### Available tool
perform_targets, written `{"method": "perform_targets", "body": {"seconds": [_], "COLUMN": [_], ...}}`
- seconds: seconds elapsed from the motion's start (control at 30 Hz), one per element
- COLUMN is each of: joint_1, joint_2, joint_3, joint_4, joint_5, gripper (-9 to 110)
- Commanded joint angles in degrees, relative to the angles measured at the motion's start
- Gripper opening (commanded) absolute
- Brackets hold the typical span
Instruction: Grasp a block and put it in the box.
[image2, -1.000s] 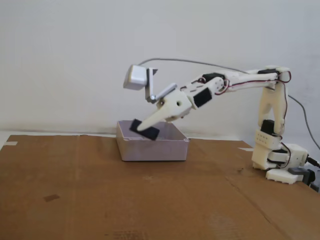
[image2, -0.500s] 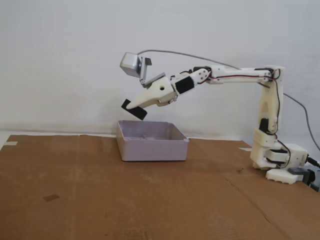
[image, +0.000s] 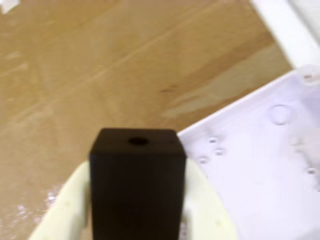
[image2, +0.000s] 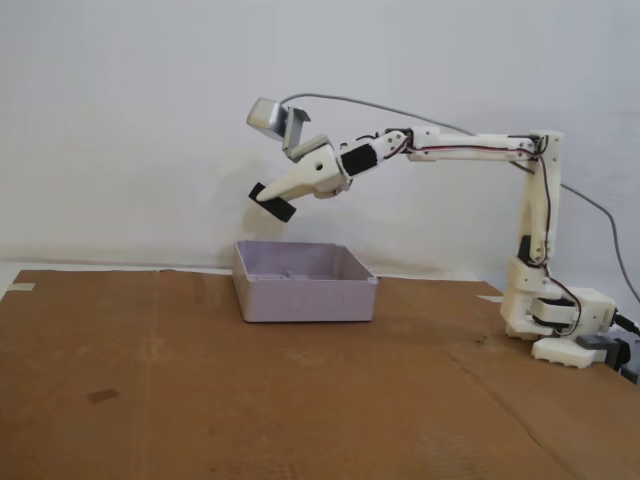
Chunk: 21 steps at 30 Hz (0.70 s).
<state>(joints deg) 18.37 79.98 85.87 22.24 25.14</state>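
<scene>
— Fixed view first: how many arms does it show, and where does the hand sit?

— One arm (image2: 470, 150), white, its base standing on the right side of the cardboard-covered bench (image2: 200, 400). It reaches out to the left, and the hand (image2: 268, 200) hangs in the air above the left end of the box (image2: 305, 283), well clear of its rim.

— And how many blocks are there?

— One block (image2: 272, 201), dark and squarish. The hand is pinching it, tilted downward to the left. No second block shows in either view.

— Boxes?

— One, a pale open box resting on the bench near its back edge, in front of the white wall (image2: 120, 120).

— Does the wrist view agree?

— Yes. The block (image: 136, 180) fills the lower middle of the picture, with a cream finger on each side pressed against it; one small round hole shows in its top face. The hand (image: 136, 220) is closed on the block. One corner of the box (image: 260, 170) lies to the right, its pale floor showing a few small round marks, and the brown bench (image: 100, 65) spreads above and to the left.
</scene>
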Motion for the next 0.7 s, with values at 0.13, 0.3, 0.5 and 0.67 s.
{"method": "perform_targets", "body": {"seconds": [0.13, 0.3, 0.5, 0.67], "joint_1": [2.99, 2.99, 2.99, 3.87], "joint_2": [10.2, 10.2, 10.2, 10.28], "joint_3": [2.72, 5.1, 8.53, 10.63], "joint_4": [-0.35, -0.35, -0.35, -0.35], "joint_5": [-6.42, -10.02, -13.97, -16.08], "gripper": [0, 0, 0, 0]}}
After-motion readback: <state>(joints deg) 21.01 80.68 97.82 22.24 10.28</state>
